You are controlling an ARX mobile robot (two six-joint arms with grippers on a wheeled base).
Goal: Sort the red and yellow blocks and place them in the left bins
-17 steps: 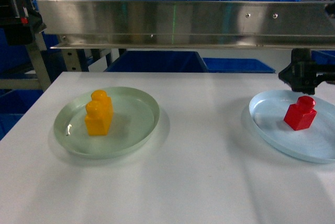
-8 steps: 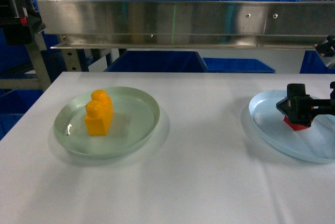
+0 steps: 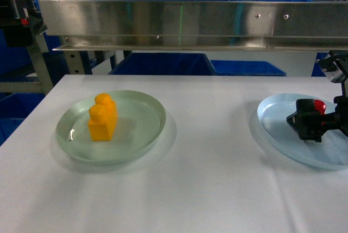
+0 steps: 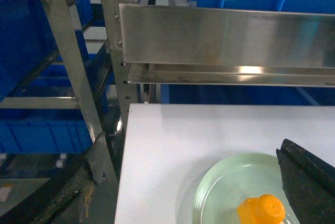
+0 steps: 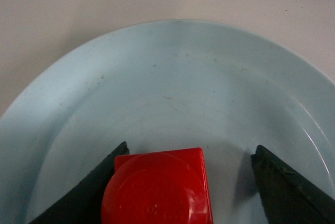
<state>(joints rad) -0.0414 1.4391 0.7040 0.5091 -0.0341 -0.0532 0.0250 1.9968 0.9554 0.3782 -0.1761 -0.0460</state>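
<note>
The right gripper (image 3: 308,121) reaches in from the right edge of the head view, held low with its black body roughly level and fingertips pointing left. In the right wrist view its two dark fingers (image 5: 86,192) stand apart, one at each lower corner, the left one touching the red block (image 5: 157,190) and the right one clear of it. Of the left gripper (image 4: 309,182), one dark finger shows at each lower corner of the left wrist view, wide apart, so it is open.
</note>
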